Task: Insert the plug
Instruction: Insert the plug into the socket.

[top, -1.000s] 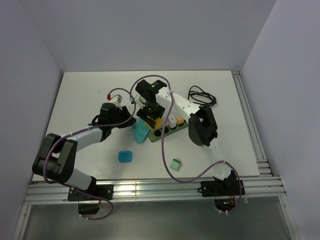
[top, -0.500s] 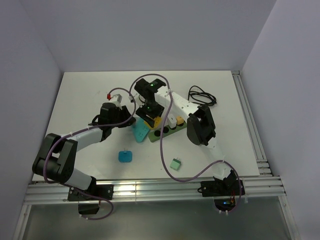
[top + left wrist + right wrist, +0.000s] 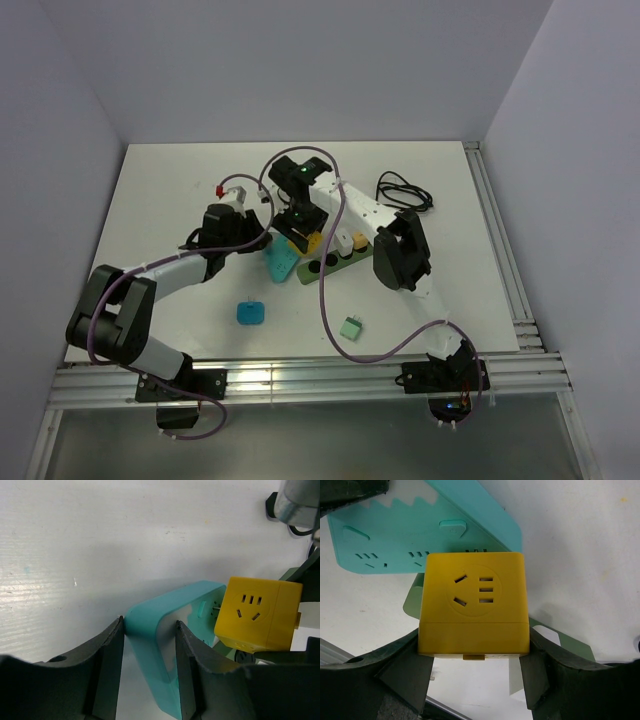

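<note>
The left hand is closed on the narrow end of the teal strip, one finger on the socket face and one on the back, and holds it tilted up off the worktop. The right hand is clamped on the yellow plug, with its fingers flat against two opposite faces. The plug sits against the strip's socket face, at the end nearest the left hand and just above the green board.

From the left wrist, short metal pins show in a thin gap between plug and strip. So I judge the pins have entered or are at the slots, but the plug is not yet seated.

To finish well, the push should run straight along the pins, square to the socket face. Any twist would likely bind them. The plug's back edge looks roughly parallel to the strip in the right wrist view, which is a good sign, though I cannot tell the tilt in the other plane.

The left hand grips near the socket, but the strip may pivot under load — the left arm should brace firmly against the push. Press slowly until the gap closes and the yellow face meets the teal. The right hand should let go only then.
</note>
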Robot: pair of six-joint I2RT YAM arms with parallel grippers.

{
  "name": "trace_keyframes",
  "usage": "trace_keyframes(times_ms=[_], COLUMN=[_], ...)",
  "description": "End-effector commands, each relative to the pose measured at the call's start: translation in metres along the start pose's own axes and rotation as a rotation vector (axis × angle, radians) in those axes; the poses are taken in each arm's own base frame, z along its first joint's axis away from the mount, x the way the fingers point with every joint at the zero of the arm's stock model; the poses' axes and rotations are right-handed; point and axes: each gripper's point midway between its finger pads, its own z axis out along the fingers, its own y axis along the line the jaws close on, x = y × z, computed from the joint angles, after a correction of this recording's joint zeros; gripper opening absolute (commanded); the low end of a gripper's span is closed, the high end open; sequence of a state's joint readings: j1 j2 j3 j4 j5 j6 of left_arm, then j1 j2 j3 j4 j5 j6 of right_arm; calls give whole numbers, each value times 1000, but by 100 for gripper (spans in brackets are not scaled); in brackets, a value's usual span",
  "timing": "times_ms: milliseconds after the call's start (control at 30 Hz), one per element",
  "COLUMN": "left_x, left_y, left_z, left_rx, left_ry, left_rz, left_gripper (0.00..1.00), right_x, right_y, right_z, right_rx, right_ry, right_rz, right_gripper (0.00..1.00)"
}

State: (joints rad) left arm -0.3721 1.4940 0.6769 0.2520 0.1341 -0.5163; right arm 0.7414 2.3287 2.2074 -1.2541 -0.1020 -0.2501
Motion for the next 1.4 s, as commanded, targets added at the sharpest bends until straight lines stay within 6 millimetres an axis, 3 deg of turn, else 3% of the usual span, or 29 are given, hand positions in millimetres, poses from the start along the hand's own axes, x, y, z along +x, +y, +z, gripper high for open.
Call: trace_keyframes(times_ms=[0, 333, 900, 1367], left_x=[45, 52, 51, 62], left_y=[-1, 1, -23, -28], left_z=[1, 5, -1, 5], left_rx=[2, -2, 62, 43], left_ry=[166, 195, 167, 201], left_rz=[38, 33, 105, 146], left_gripper=[25, 24, 23, 23], right_x=[-45, -37, -69, -65], right_y=[-3, 2, -9, -3], right_z=[21, 40, 37, 65], right_rx=[-7, -26, 15, -26], right_ry=[-175, -142, -232, -179], right_rz=[31, 57, 95, 94], right_gripper=[0, 0, 0, 0])
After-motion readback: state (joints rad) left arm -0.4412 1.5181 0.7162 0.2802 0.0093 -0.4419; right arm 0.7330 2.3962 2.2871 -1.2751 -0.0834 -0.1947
